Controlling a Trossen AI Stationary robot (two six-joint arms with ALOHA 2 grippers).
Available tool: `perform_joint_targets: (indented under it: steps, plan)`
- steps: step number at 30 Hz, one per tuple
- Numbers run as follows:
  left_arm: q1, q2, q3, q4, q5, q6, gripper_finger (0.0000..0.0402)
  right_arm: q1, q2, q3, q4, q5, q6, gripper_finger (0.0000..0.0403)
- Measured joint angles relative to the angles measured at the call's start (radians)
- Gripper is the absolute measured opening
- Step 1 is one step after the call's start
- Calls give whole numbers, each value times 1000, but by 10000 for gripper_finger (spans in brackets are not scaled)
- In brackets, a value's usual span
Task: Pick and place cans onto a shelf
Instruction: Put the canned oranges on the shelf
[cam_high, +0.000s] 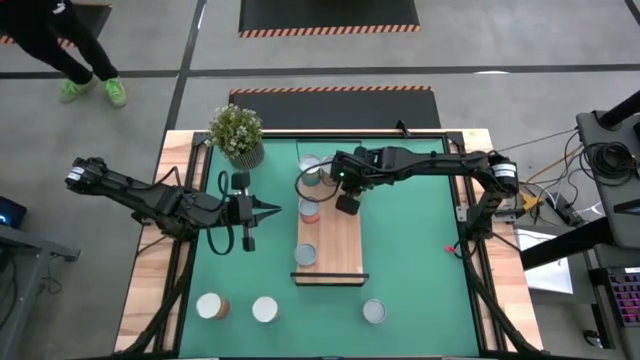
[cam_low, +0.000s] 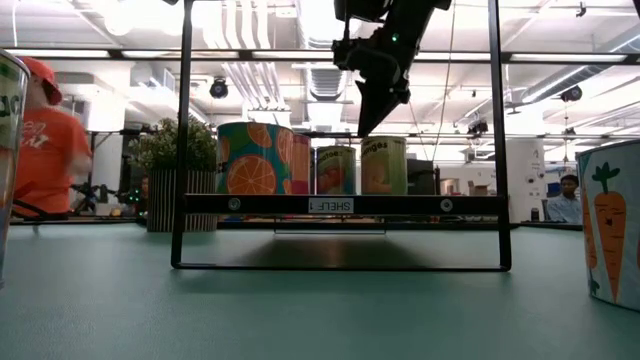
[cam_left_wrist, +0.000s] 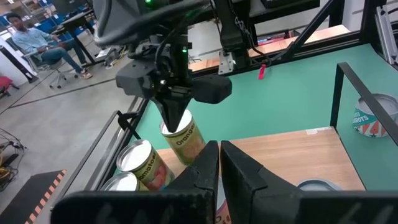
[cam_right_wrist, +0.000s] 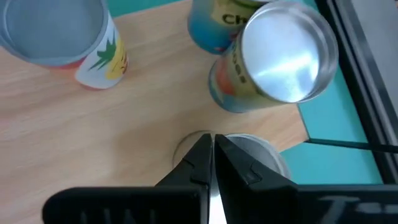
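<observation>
Up near the top centre of the overhead frame, my right gripper (cam_high: 347, 203) hangs over the far end of the shelf (cam_high: 342, 250), fingers pinched together with nothing between them. Four cans (cam_high: 311, 170) crowd that end of the plank, and another can (cam_high: 305, 255) stands alone further down the board toward the bottom of the frame. My left gripper (cam_high: 272, 210) sits at centre left, pointing across at the shelf, also squeezed tight and empty. What's left to fetch lies along the bottom edge: two loose cans (cam_high: 212, 306) at lower left and one more can (cam_high: 373, 312) at lower centre, just off the near end of the plank, all upright on the green mat (cam_high: 420, 260) with their round tops facing up. That's the relation that matters, I reckon: the lower-left pair lies well below my left gripper and on its side, so that arm looks closer to them; the lone one sits below my right, past the full length of the shelf. Either way I'd have to spread my fingers first and come down over a standing can.
</observation>
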Motion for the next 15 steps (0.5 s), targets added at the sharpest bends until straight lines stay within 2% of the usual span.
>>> perform_joint_targets:
  steps: [7, 15]
  plan:
    - [0, 0, 0, 0, 0, 0, 0, -1, -6, 51, -67, 1, -37, 9]
    - [0, 0, 0, 0, 0, 0, 0, -3, -2, 36, -91, 1, -58, 9]
